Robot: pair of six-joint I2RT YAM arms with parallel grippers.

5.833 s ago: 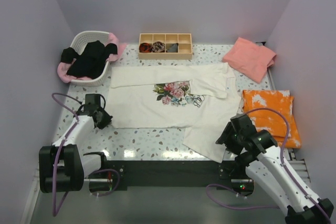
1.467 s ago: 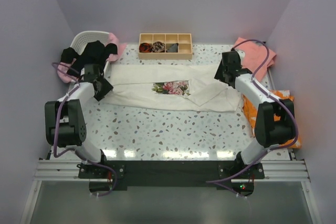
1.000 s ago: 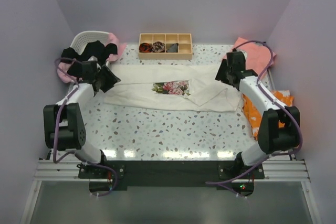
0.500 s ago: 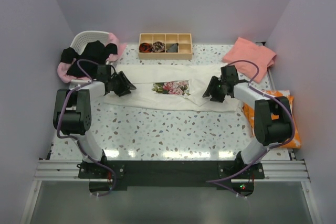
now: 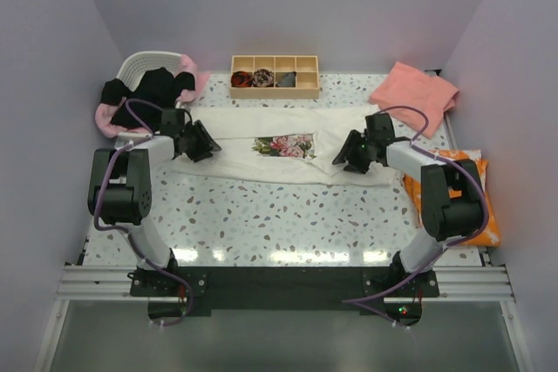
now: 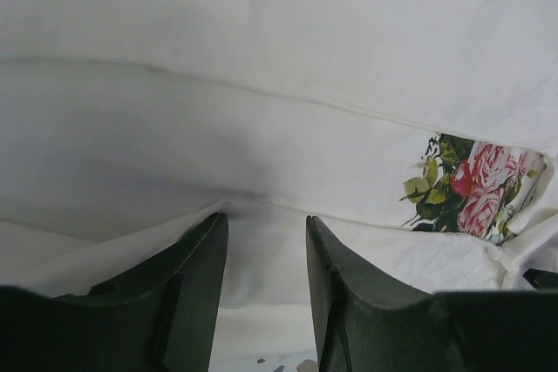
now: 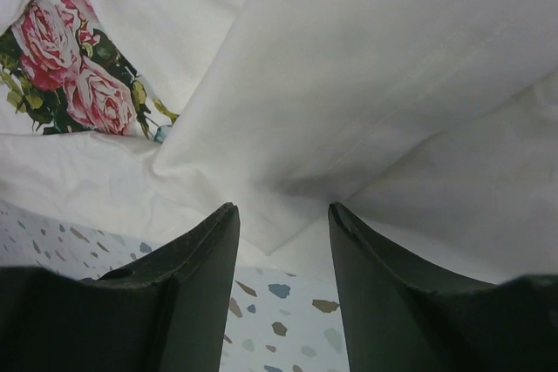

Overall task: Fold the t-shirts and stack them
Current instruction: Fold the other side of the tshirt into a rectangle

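Observation:
The cream-white t-shirt (image 5: 261,161) with the rose print (image 5: 286,145) lies folded into a long band across the table's middle. My left gripper (image 5: 206,141) is partly open over its left end; in the left wrist view (image 6: 266,217) white cloth lies between and under the jaws. My right gripper (image 5: 346,156) is open over the right part of the shirt; in the right wrist view (image 7: 283,208) it hovers above a folded edge. A salmon-pink t-shirt (image 5: 415,96) lies at back right. Black (image 5: 150,93) and light pink (image 5: 187,64) tees sit in the basket.
A white laundry basket (image 5: 131,65) stands at back left. A wooden tray (image 5: 274,77) with small rolled bundles stands at the back centre. An orange and white cloth (image 5: 476,172) lies by the right edge, partly under the right arm.
The shirt's lower half has been folded up since the earliest frame. In the last second both grippers moved inward over the shirt; both are partly open.

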